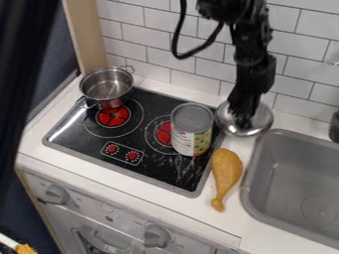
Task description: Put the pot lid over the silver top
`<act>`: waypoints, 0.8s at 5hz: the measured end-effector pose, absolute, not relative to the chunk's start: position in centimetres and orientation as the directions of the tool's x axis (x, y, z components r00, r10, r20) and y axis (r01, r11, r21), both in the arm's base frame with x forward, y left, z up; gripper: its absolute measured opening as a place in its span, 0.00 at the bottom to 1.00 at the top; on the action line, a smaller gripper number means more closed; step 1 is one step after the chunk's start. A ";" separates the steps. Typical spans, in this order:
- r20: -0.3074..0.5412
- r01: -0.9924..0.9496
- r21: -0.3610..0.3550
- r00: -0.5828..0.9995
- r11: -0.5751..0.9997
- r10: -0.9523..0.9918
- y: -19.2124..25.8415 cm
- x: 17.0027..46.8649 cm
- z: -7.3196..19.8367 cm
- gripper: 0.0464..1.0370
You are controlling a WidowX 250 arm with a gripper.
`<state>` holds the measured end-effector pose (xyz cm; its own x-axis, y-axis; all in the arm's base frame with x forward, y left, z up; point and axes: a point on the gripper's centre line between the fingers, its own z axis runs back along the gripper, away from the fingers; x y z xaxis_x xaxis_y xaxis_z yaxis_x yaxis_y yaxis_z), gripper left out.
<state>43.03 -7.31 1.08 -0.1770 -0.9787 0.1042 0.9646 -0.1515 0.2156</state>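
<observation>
A white counter [136, 191] runs along a white tiled wall [147, 37], with a pale wooden upright [84, 37] at its back left corner. Set into the counter is a black cooktop [155, 173] with a grey rim, 2 red burners and a small panel holding 2 red knobs. To the right of the cooktop lies a grey sink [291, 168]. Below the counter's front edge, a grey oven front [109, 223] carries 2 large knobs.

A steel pot [106, 87] stands open at the cooktop's back left corner, 2 handles on its rim. The can [192, 129], its silver top [193, 117] facing up, stands upright toward the cooktop's right edge and partly covers the right burner. A yellow-brown toy drumstick [226, 171] lies on the counter between that edge and the sink, thick end toward the wall and narrow end toward the counter's front edge.

The silver pot lid [262, 119] is by the cooktop's back right corner, behind the drumstick and near the sink's back left corner, apart from the can. The black gripper [244, 119] hangs down over the middle of the lid; I cannot tell whether it is apart, together or clamped on the lid's knob.
</observation>
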 end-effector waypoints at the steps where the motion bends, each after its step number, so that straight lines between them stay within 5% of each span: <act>1: 0.120 0.950 0.244 -0.229 -0.195 -0.966 -7.8 42.5 3.0 0.24; 3: 0.127 0.961 0.267 -0.115 -0.077 -0.985 -3.6 40.3 6.6 0.24; 4: 0.102 0.981 0.184 0.044 0.062 -0.994 -0.4 38.6 7.9 0.24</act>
<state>38.60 -0.43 7.85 0.0438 -0.9938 0.1024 0.9809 0.0622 0.1844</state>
